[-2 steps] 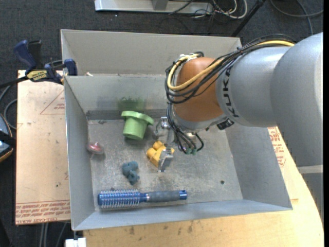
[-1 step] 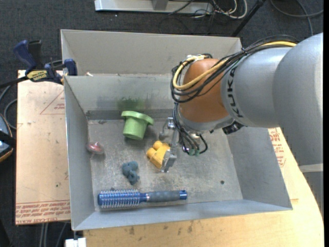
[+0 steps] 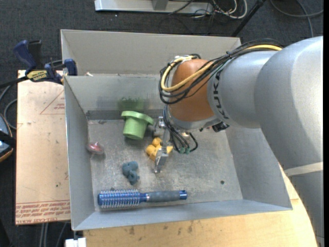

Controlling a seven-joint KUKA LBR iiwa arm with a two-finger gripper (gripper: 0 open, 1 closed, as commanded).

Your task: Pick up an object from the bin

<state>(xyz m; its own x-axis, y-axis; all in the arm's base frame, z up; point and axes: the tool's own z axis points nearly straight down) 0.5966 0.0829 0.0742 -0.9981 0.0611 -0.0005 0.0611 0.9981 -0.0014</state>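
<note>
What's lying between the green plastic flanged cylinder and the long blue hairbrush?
A small grey-blue lump on the grey bin floor, seen in the camera view.

Green cup [image 3: 135, 125], yellow toy [image 3: 152, 150], blue brush [image 3: 141, 196], pink lump [image 3: 94, 147], grey bin [image 3: 77, 138]

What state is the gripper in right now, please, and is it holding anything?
Gripper: open or closed cannot be told; it is low in the bin, beside a small yellow thing; a hold on it cannot be told either.
</note>
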